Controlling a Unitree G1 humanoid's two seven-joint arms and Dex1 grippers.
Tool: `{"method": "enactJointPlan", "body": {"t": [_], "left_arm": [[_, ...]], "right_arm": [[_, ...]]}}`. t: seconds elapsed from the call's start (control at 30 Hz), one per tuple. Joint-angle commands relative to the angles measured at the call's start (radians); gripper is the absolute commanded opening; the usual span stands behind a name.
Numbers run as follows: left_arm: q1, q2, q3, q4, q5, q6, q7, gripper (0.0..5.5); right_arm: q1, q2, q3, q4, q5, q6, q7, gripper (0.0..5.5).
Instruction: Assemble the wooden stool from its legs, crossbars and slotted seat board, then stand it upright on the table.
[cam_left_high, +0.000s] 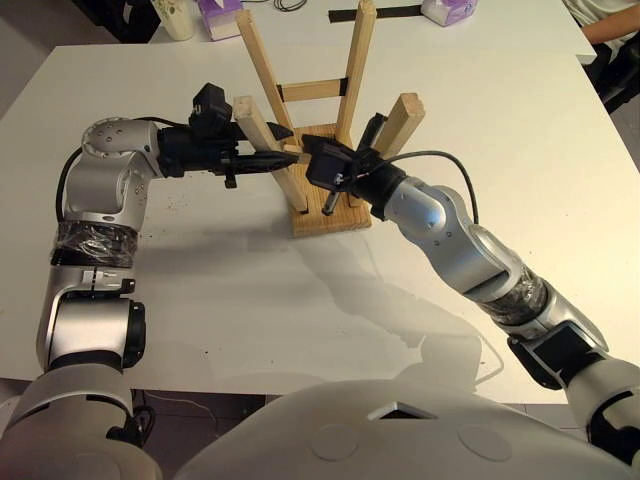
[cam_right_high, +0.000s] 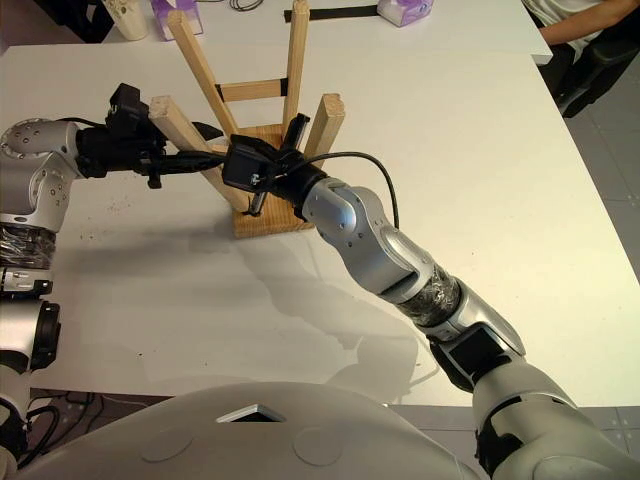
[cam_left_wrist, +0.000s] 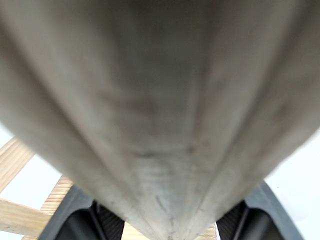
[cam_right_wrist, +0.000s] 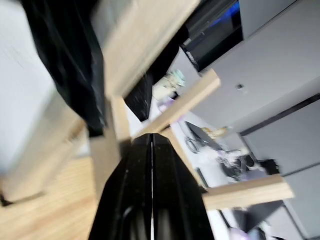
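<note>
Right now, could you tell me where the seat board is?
Head views: the seat board lies mid-table, beneath its upturned legs, by the right gripper.

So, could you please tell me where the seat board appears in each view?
Left eye: the seat board lies flat mid-table, legs pointing up.
Right eye: same, left of centre.
Left wrist: probably the grained strip behind the blurred leg.
Right wrist: wood surface beside the black fingers.
Shared landmark: the legs.

The two eye views look forward and down from the head, sharing the upturned stool (cam_left_high: 312, 90) mid-table (cam_left_high: 500, 130). Both wrist cameras sit close against a leg (cam_left_wrist: 160, 125) of it.
</note>
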Motion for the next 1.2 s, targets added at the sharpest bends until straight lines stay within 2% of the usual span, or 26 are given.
{"method": "enactJointPlan", "body": {"t": [0.03, 0.13, 0.27, 0.37, 0.43, 0.57, 0.67, 0.9, 1.0, 1.07, 1.13, 1.2], "left_arm": [[0.018, 0.007, -0.035, 0.006, 0.077, 0.01, 0.005, 2.04], [0.007, 0.003, -0.044, 0.015, 0.089, 0.012, 0.011, 2.04], [0.017, 0.009, -0.01, 0.006, 0.052, 0.03, 0.01, 2.04], [0.078, 0.016, 0.019, -0.021, 0.042, 0.029, 0.028, 2.04], [0.108, 0.016, 0.03, -0.043, 0.038, 0.036, 0.044, 2.04], [0.122, 0.017, 0.04, -0.063, 0.035, 0.045, 0.053, 2.04], [0.111, 0.023, 0.057, -0.065, 0.022, 0.055, 0.047, 2.04], [0.099, 0.001, 0.017, -0.074, 0.054, 0.059, 0.056, 2.04], [0.1, 0.002, 0.016, -0.089, 0.045, 0.062, 0.055, 2.04], [0.106, 0.005, 0.018, -0.092, 0.042, 0.061, 0.057, 2.04], [0.121, 0.008, 0.025, -0.1, 0.041, 0.06, 0.065, 2.04], [0.129, 0.006, 0.028, -0.108, 0.039, 0.061, 0.074, 2.04]], "right_arm": [[0.008, 0.017, 0.019, 0.028, -0.043, 0.006, 0.059, 0.0], [-0.01, 0.032, -0.014, 0.015, -0.045, -0.009, 0.089, 0.0], [-0.073, 0.116, -0.148, -0.029, -0.053, -0.009, 0.013, 0.0], [-0.072, 0.142, -0.19, -0.062, -0.053, -0.002, 0.021, 0.0], [-0.043, 0.126, -0.172, -0.059, -0.071, -0.007, 0.04, 0.0], [0.05, 0.041, -0.064, -0.047, -0.11, 0.006, 0.159, 0.0], [0.061, 0.045, -0.045, -0.036, -0.113, 0.022, 0.202, 0.0], [0.015, 0.107, -0.092, -0.028, -0.117, -0.003, 0.19, 0.0], [-0.052, 0.191, -0.188, -0.058, -0.093, -0.004, 0.121, 0.0], [-0.082, 0.207, -0.225, -0.068, -0.09, 0.004, 0.115, 0.0], [-0.059, 0.192, -0.214, -0.071, -0.094, 0.011, 0.133, 0.0], [-0.002, 0.143, -0.155, -0.058, -0.123, 0.02, 0.175, 0.0]]}}
